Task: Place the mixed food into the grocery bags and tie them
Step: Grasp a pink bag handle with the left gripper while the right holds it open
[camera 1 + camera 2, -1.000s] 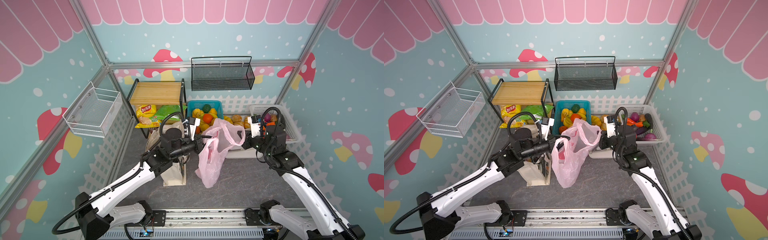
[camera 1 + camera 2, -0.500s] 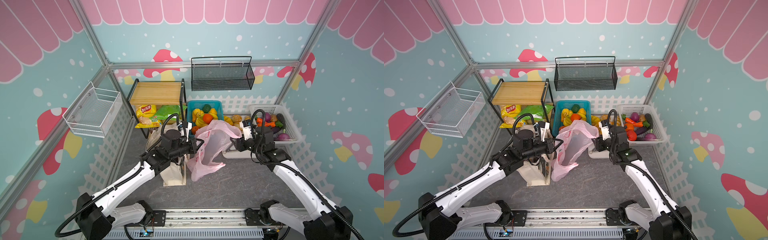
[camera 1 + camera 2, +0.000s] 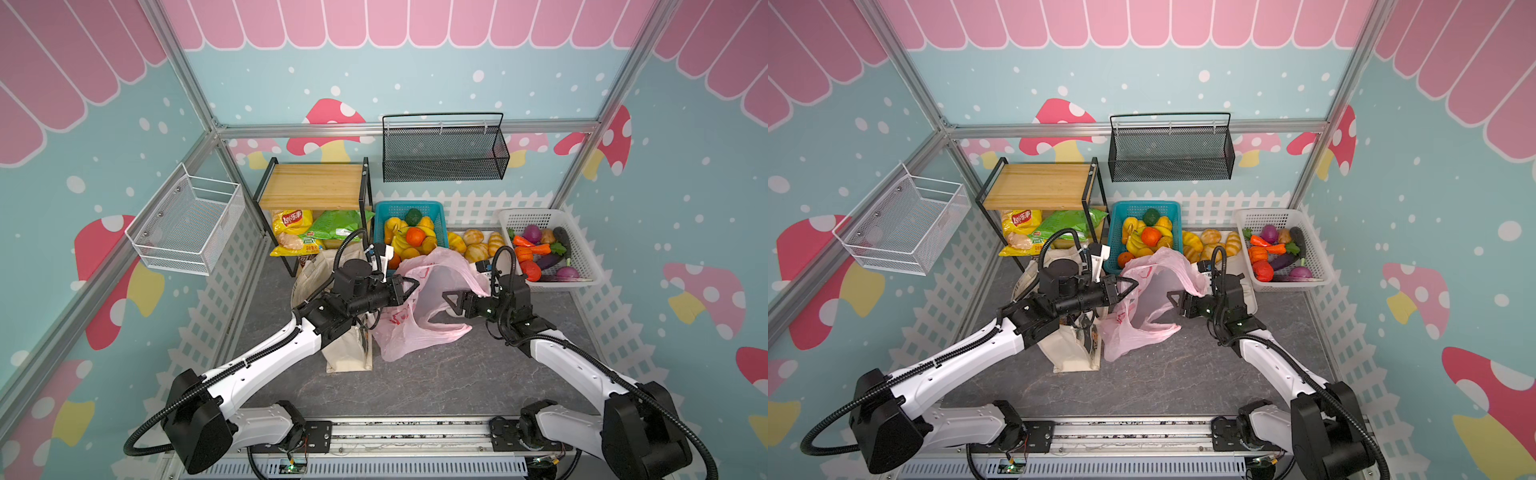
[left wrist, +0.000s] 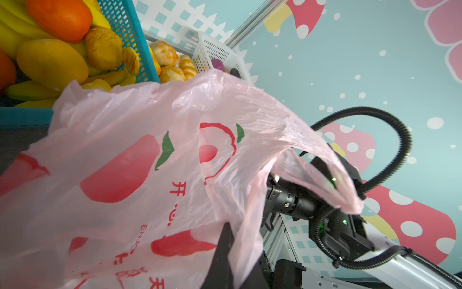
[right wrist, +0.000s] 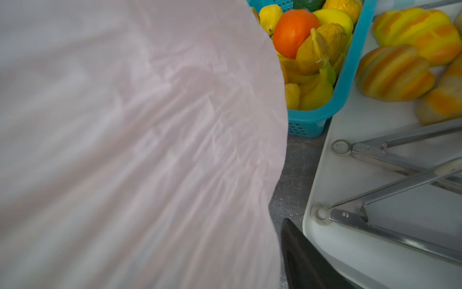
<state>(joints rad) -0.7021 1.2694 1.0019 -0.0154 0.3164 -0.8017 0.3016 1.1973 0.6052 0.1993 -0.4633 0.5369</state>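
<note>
The pink plastic grocery bag slumps on the grey floor with its mouth held wide. My left gripper is shut on its left rim; the wrist view shows a dark finger pinching the film. My right gripper stands open inside the mouth, with the other handle draped loosely over its body. Pink film hides all but one finger. The cream canvas tote stands under my left arm. A red tomato and an orange pumpkin lie in the white basket.
A teal fruit basket and a white tray with bread and metal tongs sit just behind the bag. A shelf at the back left holds yellow and green packets. Wire baskets hang on the walls.
My right gripper has opened and let go of the bag's handle, then moved down and to the left. The bag has sagged from hanging stretched to resting on the floor. My left grip is unchanged.
</note>
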